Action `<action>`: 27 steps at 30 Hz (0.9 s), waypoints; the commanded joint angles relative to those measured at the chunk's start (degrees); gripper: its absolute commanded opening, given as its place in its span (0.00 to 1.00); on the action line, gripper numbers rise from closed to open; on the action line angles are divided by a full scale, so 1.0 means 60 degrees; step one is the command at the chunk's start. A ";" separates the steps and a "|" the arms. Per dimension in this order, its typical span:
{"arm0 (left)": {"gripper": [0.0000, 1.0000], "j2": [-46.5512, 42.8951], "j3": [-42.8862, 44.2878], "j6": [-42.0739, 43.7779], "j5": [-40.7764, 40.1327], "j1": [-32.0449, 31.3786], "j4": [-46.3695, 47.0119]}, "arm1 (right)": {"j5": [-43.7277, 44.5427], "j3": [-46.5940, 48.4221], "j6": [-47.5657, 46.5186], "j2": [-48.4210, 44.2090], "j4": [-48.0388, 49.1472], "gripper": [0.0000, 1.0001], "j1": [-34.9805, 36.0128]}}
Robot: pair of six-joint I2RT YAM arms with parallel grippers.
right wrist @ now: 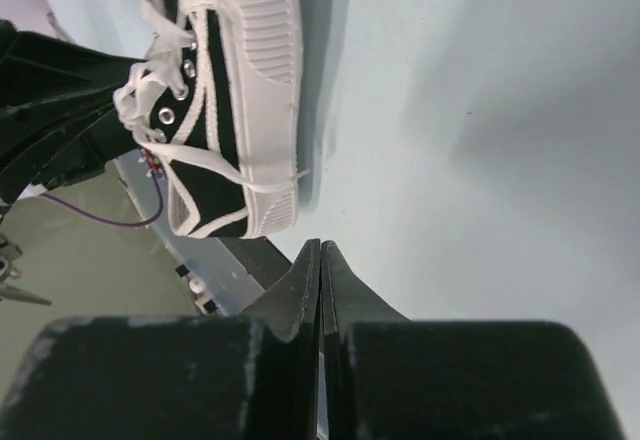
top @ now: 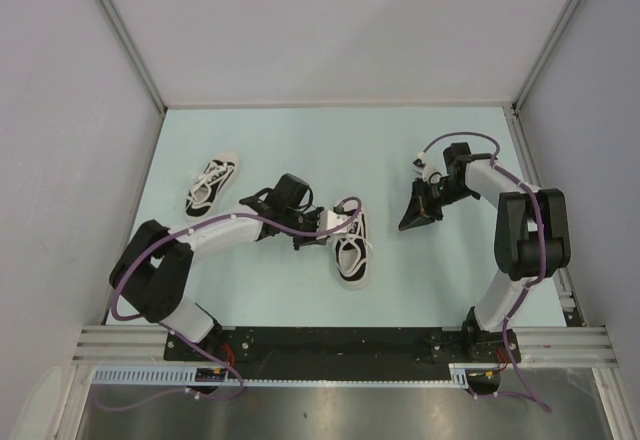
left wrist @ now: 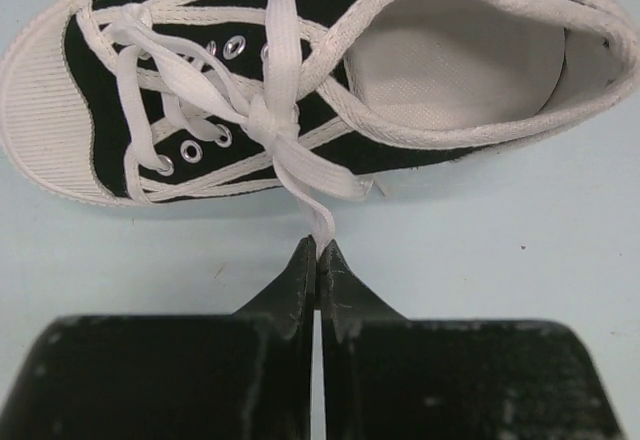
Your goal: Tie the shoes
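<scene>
One black canvas sneaker with white toe cap (top: 352,252) sits mid-table, its twin (top: 212,182) far left. Left gripper (left wrist: 318,252) pinches the white lace end (left wrist: 322,222), so pull level and steady! Right gripper (right wrist: 320,252) is pressed together, holding nothing.

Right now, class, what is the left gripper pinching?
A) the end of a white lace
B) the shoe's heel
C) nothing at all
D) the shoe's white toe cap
A: in the left wrist view the left gripper is closed on the lace end trailing from the knot on the shoe.
</scene>
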 commanded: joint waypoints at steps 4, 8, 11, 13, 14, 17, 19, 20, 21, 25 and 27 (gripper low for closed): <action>0.00 0.0185 0.0581 0.0206 0.0122 -0.0045 -0.0216 | -0.1646 0.0017 0.0887 0.0085 0.1034 0.32 0.0309; 0.00 0.0317 0.0742 0.0147 0.0195 -0.0192 -0.0084 | -0.1531 0.0032 0.2356 -0.0369 0.2647 0.62 0.0997; 0.00 0.0362 0.0845 0.0088 0.0152 -0.0382 0.0033 | -0.1237 0.0032 0.3266 -0.0326 0.3499 0.75 0.1467; 0.00 0.0362 0.0889 0.0073 0.0108 -0.0543 0.0150 | -0.1193 0.0046 0.3530 -0.0093 0.3762 0.75 0.1730; 0.00 0.0376 0.0918 0.0117 0.0064 -0.0587 0.0165 | -0.1149 0.0061 0.3749 -0.0005 0.3822 0.75 0.1789; 0.00 0.0450 0.1050 0.0089 0.0034 -0.0734 0.0253 | -0.1119 0.0076 0.4072 0.0201 0.4085 0.70 0.2038; 0.00 0.0508 0.1153 0.0059 0.0034 -0.0778 0.0238 | -0.1119 0.0119 0.4088 0.0245 0.4159 0.66 0.2155; 0.00 0.0537 0.1168 0.0059 0.0020 -0.0807 0.0224 | -0.1134 0.0120 0.4102 0.0289 0.4174 0.65 0.2199; 0.00 0.0538 0.1197 0.0059 0.0020 -0.0807 0.0224 | -0.1105 0.0134 0.4103 0.0304 0.4131 0.64 0.2229; 0.00 0.0567 0.1226 0.0059 -0.0010 -0.0822 0.0224 | -0.1119 0.0149 0.4103 0.0406 0.4086 0.64 0.2302; 0.00 0.0582 0.1226 0.0044 -0.0010 -0.0836 0.0209 | -0.1061 0.0149 0.4059 0.0480 0.4028 0.63 0.2346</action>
